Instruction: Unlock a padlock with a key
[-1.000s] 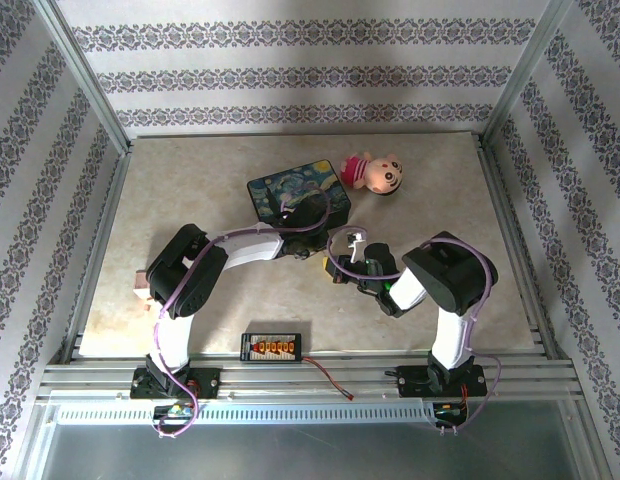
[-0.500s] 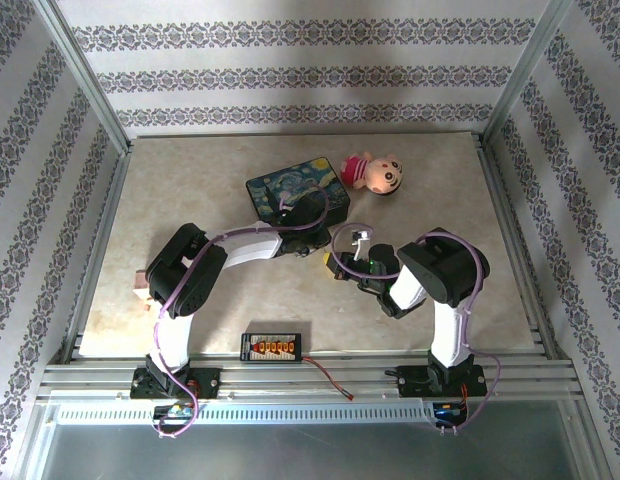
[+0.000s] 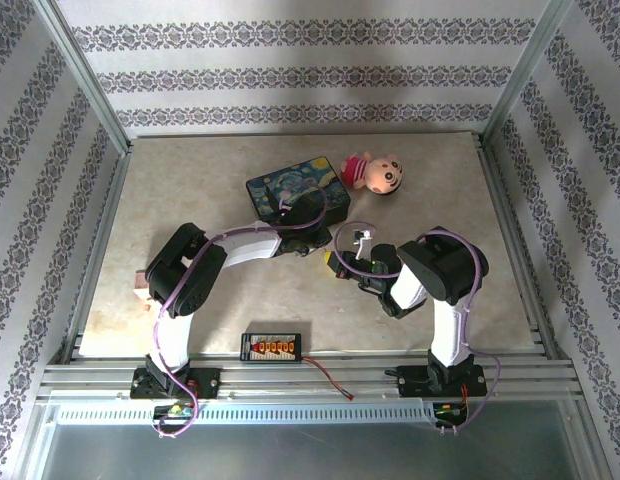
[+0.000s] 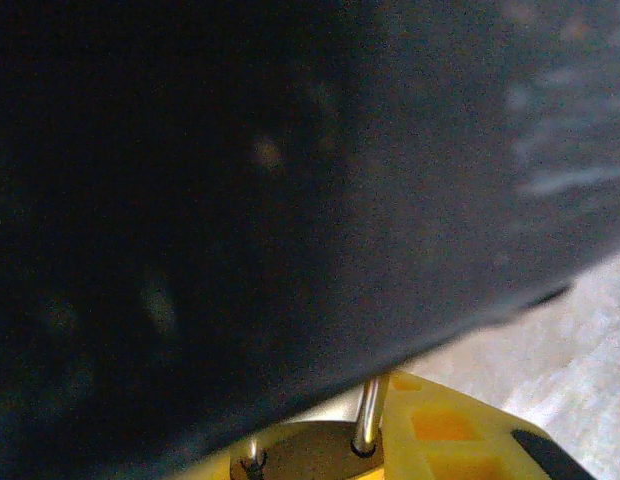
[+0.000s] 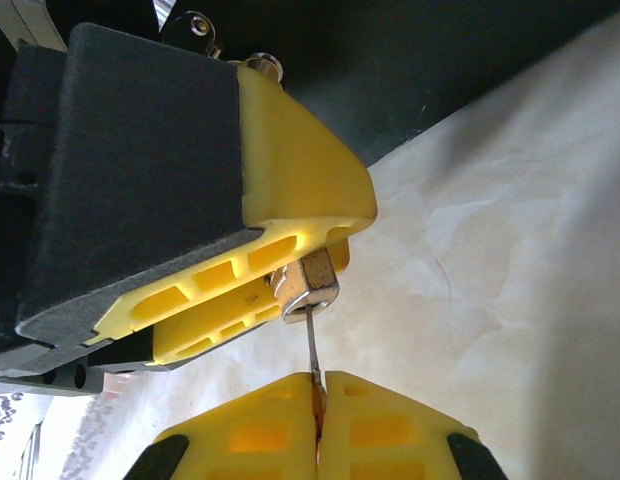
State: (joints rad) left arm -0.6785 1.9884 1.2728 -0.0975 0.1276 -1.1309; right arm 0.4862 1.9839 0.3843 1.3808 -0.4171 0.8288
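Note:
In the right wrist view, the padlock (image 5: 308,283), a small brass and silvery block, sits clamped between the yellow fingers (image 5: 290,190) of my left gripper. The key (image 5: 312,345), a thin metal blade, runs from the padlock's underside down into my right gripper (image 5: 318,400), which is shut on it. The left wrist view shows the padlock's brass top (image 4: 310,455) and shackle leg (image 4: 368,415) between the pads of my left gripper (image 4: 315,462). From above, the left gripper (image 3: 328,256) and right gripper (image 3: 341,266) meet at the table's middle.
A dark starry-patterned box (image 3: 295,190) lies just behind the left wrist and looms large in the left wrist view (image 4: 240,200). A pink doll (image 3: 375,172) lies beyond it. A connector board (image 3: 274,346) with a red-black wire (image 3: 330,375) sits at the near edge.
The right arm has shifted slightly left toward the left gripper. Both grips look unchanged.

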